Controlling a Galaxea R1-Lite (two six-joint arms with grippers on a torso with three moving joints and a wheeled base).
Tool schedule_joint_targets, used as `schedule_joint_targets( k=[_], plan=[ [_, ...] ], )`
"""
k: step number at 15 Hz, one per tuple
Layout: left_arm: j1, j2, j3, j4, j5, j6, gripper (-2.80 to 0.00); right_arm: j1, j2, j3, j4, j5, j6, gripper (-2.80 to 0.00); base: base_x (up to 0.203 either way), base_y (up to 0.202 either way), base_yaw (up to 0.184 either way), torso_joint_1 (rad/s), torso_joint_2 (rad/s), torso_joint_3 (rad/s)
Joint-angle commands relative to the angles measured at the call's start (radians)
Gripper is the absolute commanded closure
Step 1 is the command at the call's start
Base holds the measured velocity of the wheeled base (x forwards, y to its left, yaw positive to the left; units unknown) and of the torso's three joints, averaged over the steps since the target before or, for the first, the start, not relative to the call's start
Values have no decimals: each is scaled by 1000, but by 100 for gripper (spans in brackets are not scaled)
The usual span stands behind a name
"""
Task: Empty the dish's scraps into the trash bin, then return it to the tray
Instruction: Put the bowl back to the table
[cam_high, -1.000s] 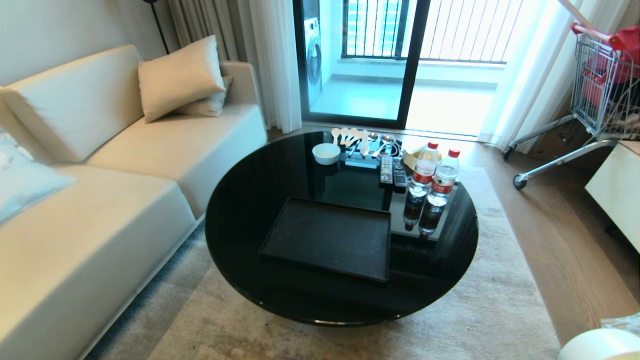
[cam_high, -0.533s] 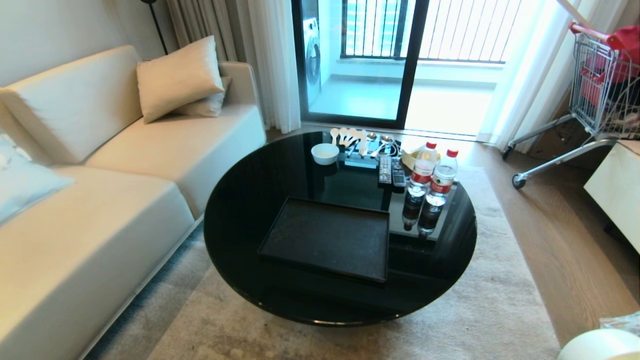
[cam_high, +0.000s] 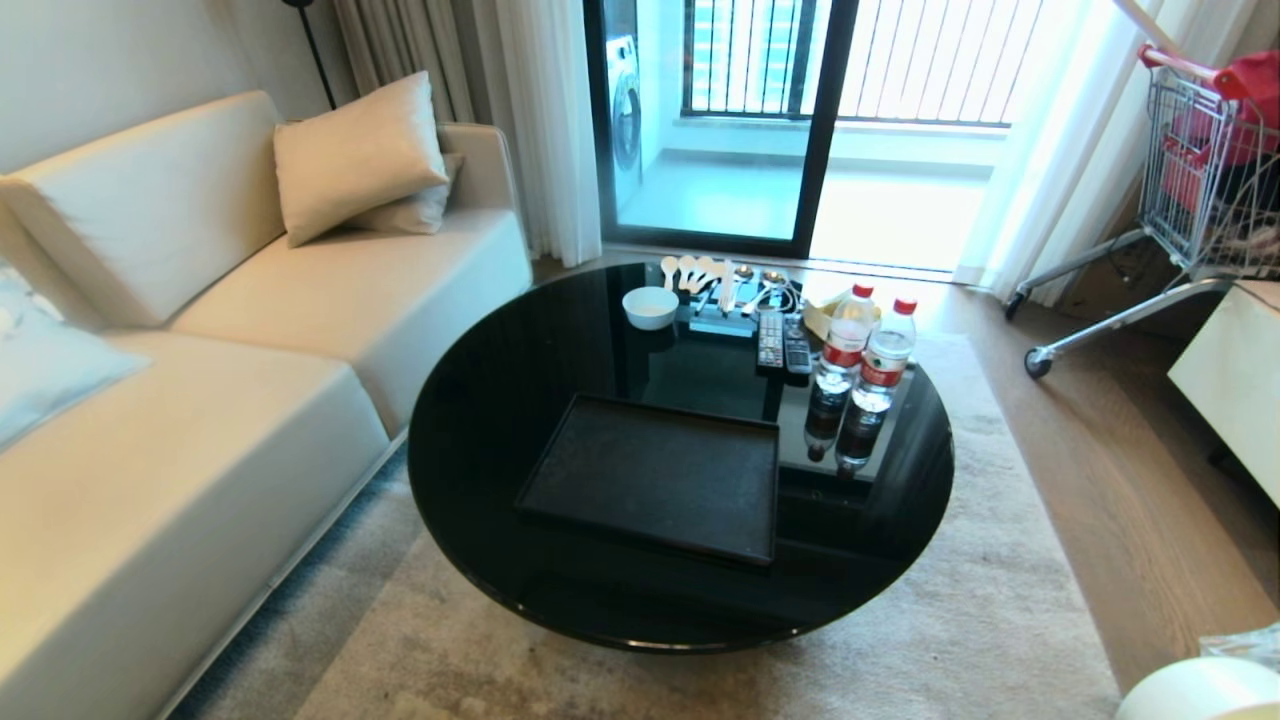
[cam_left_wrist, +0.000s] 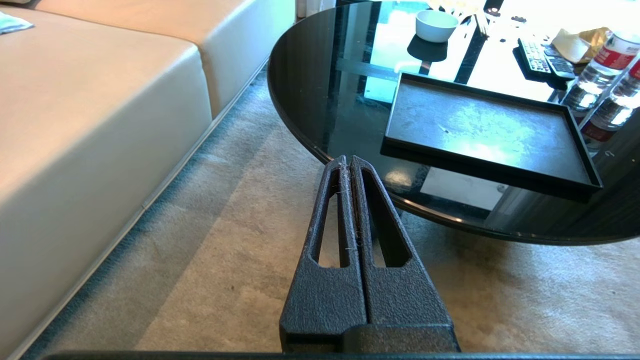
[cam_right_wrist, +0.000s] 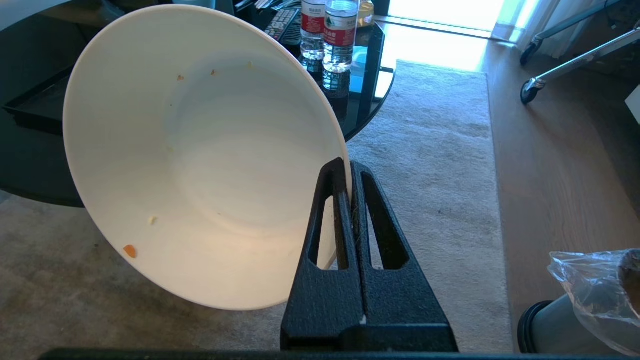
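Note:
My right gripper is shut on the rim of the dish, a cream-white bowl held tipped on its side over the carpet. Only a few scraps cling inside it: an orange crumb and some pale specks. The trash bin, with its clear bag liner, stands on the floor close beside that gripper. A slice of the dish shows in the head view's bottom right corner. The black tray lies bare on the round table. My left gripper hangs shut and holding nothing over the carpet, just short of the table's edge.
The round black glass table also carries a smaller white bowl, spoons, remotes and two water bottles. A cream sofa runs along the left. A shopping trolley stands at the back right.
The whole head picture has slid a touch to the left, a camera shift. The things on the table and the dish's edge stay as they were.

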Motion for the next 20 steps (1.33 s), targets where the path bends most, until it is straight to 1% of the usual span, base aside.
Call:
schedule_joint_targets(
  k=[1,12,20],
  plan=[
    [0,0,0,0,1,-1,0,0,1,0,0,1,-1,0,0,0,0,0,0,0],
    [0,0,0,0,1,0,0,0,1,0,0,1,-1,0,0,0,0,0,0,0],
    [0,0,0,0,1,0,0,0,1,0,0,1,-1,0,167,0,0,5,2,2]
  ],
)
